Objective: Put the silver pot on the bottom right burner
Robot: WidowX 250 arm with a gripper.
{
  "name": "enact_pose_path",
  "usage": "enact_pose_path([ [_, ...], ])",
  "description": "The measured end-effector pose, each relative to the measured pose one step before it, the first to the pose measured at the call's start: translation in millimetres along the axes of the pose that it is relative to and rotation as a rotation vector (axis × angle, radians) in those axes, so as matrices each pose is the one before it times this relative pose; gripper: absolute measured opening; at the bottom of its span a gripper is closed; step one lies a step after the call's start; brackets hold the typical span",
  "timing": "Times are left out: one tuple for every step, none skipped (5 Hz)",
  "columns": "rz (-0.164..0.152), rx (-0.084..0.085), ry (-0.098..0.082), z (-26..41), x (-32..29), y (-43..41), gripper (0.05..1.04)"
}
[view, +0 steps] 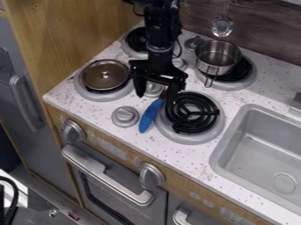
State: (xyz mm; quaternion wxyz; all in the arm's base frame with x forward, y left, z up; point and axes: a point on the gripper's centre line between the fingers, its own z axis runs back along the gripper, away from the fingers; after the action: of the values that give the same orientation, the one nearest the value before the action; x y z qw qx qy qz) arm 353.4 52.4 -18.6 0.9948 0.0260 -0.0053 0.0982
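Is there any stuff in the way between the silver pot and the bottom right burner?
Nothing I can see stands between the silver pot and the bottom right burner, just a strip of countertop. The blue thing lies at that burner's left side, and the gripper hangs near there, off that path.

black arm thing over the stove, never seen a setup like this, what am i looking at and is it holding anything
This is one picture, taken by a fixed camera looking down at a slant on a toy kitchen. The black robot arm comes in from the top edge, ending in a two-fingered tool. Its fingers are apart and it appears to hold nothing, though a blue item lies close to them. The silver pot sits on the back right burner, not yet on the bottom right burner. A round lid rests at front left; the sink is on the right.
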Motion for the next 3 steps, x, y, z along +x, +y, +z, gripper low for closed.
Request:
enact_pose_path([
  [-0.0313,-0.0009,-0.0238,3.86,16.48,-7.16,0.999],
  [0.0080,-0.0245,-0.0888,-3.69,28.25,-7.81,0.999],
  [0.0707,0.0196,-0.0778,7.34,24.78,-0.13,0.999],
])
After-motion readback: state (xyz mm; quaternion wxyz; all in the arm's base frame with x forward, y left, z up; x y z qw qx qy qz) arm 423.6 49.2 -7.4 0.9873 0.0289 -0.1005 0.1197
